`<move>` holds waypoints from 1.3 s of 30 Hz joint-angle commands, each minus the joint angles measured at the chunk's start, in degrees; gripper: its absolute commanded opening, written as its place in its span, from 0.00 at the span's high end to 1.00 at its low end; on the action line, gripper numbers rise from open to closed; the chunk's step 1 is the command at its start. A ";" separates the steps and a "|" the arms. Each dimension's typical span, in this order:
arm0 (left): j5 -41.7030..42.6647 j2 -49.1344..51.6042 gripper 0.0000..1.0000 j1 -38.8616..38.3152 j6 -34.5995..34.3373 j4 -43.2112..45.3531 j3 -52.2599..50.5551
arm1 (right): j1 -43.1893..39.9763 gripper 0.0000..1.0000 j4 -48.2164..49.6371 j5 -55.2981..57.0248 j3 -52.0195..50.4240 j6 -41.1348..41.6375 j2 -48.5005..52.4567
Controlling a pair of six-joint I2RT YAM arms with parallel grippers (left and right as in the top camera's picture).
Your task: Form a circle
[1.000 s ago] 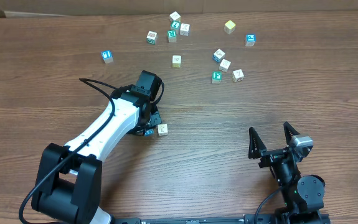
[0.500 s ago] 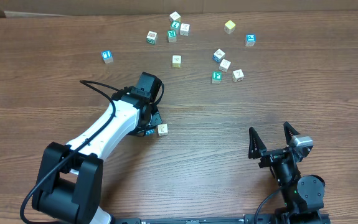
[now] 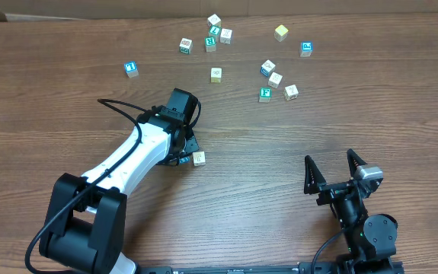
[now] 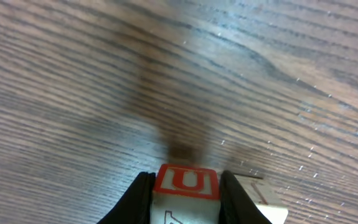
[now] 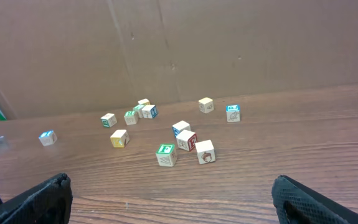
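Nothing had shifted since the earlier frames; both arms held position. The left gripper (image 4: 185, 198) was closed on a red-lettered cube (image 4: 185, 182) low over the bench (image 3: 66, 91). A cream cube (image 3: 199, 158) sat just beside it at three o'clock. The other alphabet cubes (image 3: 275, 79) lay scattered and not yet ringed, well apart from that gripper, between twelve and two o'clock. The right gripper (image 3: 330, 163) stood wide open, holding nothing, toward the bench's five o'clock.
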 commanded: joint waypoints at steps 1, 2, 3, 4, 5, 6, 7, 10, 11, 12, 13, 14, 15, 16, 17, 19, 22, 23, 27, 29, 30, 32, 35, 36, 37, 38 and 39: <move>-0.35 0.63 0.96 -0.28 -0.13 1.18 -0.52 | 0.22 0.00 0.42 0.52 -0.61 -0.22 -0.44; -0.35 0.63 0.96 -0.31 -0.13 1.49 -0.52 | 0.22 0.00 0.42 0.52 -0.61 -0.22 -0.44; -0.33 0.63 0.96 -0.31 -0.13 1.70 -0.52 | 0.22 0.00 0.42 0.52 -0.61 -0.22 -0.44; -0.31 0.63 0.96 -0.31 -0.15 1.88 -0.52 | 0.22 0.00 0.42 0.52 -0.61 -0.22 -0.46; -0.28 0.63 0.96 -0.31 -0.15 1.99 -0.52 | 0.22 0.00 0.42 0.52 -0.61 -0.22 -0.44; -0.22 0.63 0.96 -0.31 -0.15 1.99 -0.52 | 0.22 0.00 0.42 0.52 -0.61 -0.22 -0.44; -0.07 0.63 0.96 -0.31 -0.13 1.99 -0.52 | 0.22 0.00 0.42 0.52 -0.61 -0.22 -0.44; 0.13 0.63 0.96 -0.31 -0.13 1.62 -0.52 | 0.22 0.00 0.42 0.52 -0.61 -0.22 -0.46; 0.13 0.63 0.96 -0.31 -0.13 1.44 -0.52 | 0.22 0.00 0.42 0.52 -0.61 -0.22 -0.46; 0.13 0.63 0.96 -0.31 -0.13 1.38 -0.52 | 0.22 0.00 0.42 0.52 -0.61 -0.22 -0.44; 0.13 0.63 0.96 -0.31 -0.13 1.33 -0.52 | 0.22 0.00 0.42 0.52 -0.61 -0.22 -0.44; 0.13 0.63 0.96 -0.31 -0.13 1.36 -0.52 | 0.22 0.00 0.42 0.52 -0.61 -0.22 -0.44; 0.11 0.63 0.96 -0.31 -0.13 1.36 -0.52 | 0.22 0.00 0.42 0.52 -0.61 -0.22 -0.46; 0.11 0.63 0.96 -0.31 -0.13 1.40 -0.52 | 0.22 0.00 0.42 0.52 -0.61 -0.22 -0.44; 0.09 0.63 0.96 -0.31 -0.02 1.42 -0.50 | 0.22 0.00 0.42 0.52 -0.61 -0.22 -0.46; 0.13 0.63 0.96 -0.28 2.73 1.57 -0.07 | 0.22 0.00 0.42 0.52 -0.61 -0.22 -0.46; -0.28 0.63 0.96 -0.15 6.12 -0.79 3.37 | 0.22 0.00 0.42 0.52 -0.61 -0.22 -0.46; -0.46 0.63 0.96 -0.17 6.16 -2.56 5.51 | 0.22 0.00 0.42 0.52 -0.61 -0.22 -0.46; -0.31 0.63 0.96 -0.63 7.43 -8.81 14.95 | 0.22 0.00 0.42 0.52 -0.61 -0.22 -0.46; 0.57 0.63 0.96 -1.40 7.39 -10.29 17.38 | 0.22 0.00 0.42 0.52 -0.61 -0.22 -0.46; 1.07 0.63 0.96 -2.01 7.41 -10.47 17.97 | 0.22 0.00 0.42 0.52 -0.61 -0.22 -0.46; 1.44 0.63 0.96 -3.52 7.37 -10.40 18.03 | 0.22 0.00 0.42 0.52 -0.61 -0.22 -0.46; 1.36 0.66 0.96 -6.73 7.34 -10.34 17.20 | 0.22 0.00 0.42 0.52 -0.61 -0.22 -0.46; 1.36 0.66 0.96 -7.74 7.28 -10.34 16.94 | 0.22 0.00 0.42 0.52 -0.61 -0.22 -0.44; 1.11 0.79 0.96 -8.74 6.78 -10.25 16.57 | 0.22 0.00 0.42 0.52 -0.61 -0.22 -0.46; 0.92 0.90 0.96 -9.88 6.19 -10.27 16.20 | 0.22 0.00 0.42 0.52 -0.61 -0.22 -0.44; 0.92 1.18 0.96 -10.82 5.51 -10.25 15.89 | 0.22 0.00 0.42 0.52 -0.61 -0.22 -0.44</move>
